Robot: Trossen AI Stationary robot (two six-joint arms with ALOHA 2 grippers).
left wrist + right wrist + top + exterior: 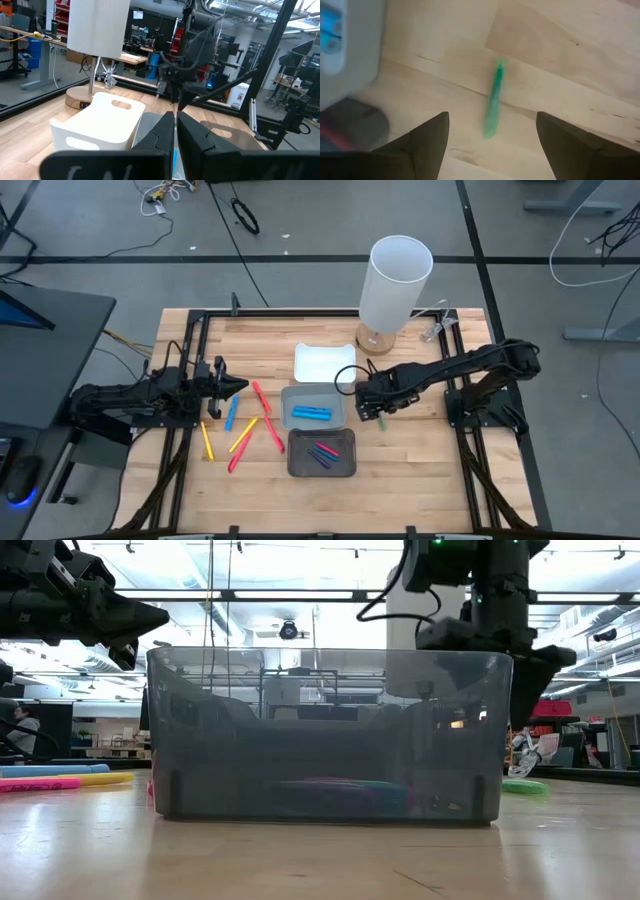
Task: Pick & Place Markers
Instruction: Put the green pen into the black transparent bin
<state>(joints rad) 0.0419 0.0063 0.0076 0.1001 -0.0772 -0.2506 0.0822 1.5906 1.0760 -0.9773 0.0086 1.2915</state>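
Observation:
A green marker (493, 102) lies flat on the wood just right of the trays, also seen in the high view (381, 420). My right gripper (492, 145) hangs above it, pointing down and open, one finger on each side and clear of it (374, 410). Several red, yellow and blue markers (243, 430) lie loose on the table left of the trays. Blue markers (311, 413) lie in the light grey tray (340, 395); blue, purple and red ones (322, 452) lie in the dark grey tray (298, 465). My left gripper (238, 387) waits shut at the left, held above the table.
A white tray (322, 362) sits behind the grey trays, and a tall white lamp (395, 285) on a round wooden base stands at the back. A black frame (190, 330) borders the table. In the low view the dark tray's wall (325, 735) hides the middle.

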